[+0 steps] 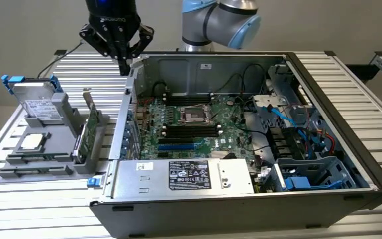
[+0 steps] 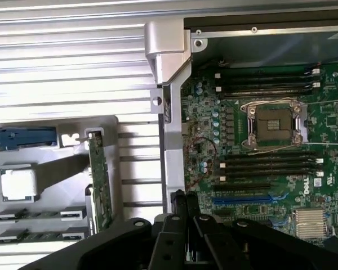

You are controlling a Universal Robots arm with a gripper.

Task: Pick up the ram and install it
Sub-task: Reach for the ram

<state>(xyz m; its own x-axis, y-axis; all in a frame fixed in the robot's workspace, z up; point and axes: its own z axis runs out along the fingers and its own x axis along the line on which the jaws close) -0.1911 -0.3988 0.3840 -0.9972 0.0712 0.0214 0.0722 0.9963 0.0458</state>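
Ram (image 2: 39, 215): I read it as standing edge-up in the grey holder (image 2: 50, 169), near the bench (image 1: 45, 209) edge at the exterior view's left; I judge it light, stiff, fragile, best pinched mid-length across its faces. Gripper (image 1: 123, 69): jaws together, empty, above the open case (image 1: 244, 219) corner, close to it

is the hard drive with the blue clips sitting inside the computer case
No, the hard drive stands in the gray holder, outside the computer case.
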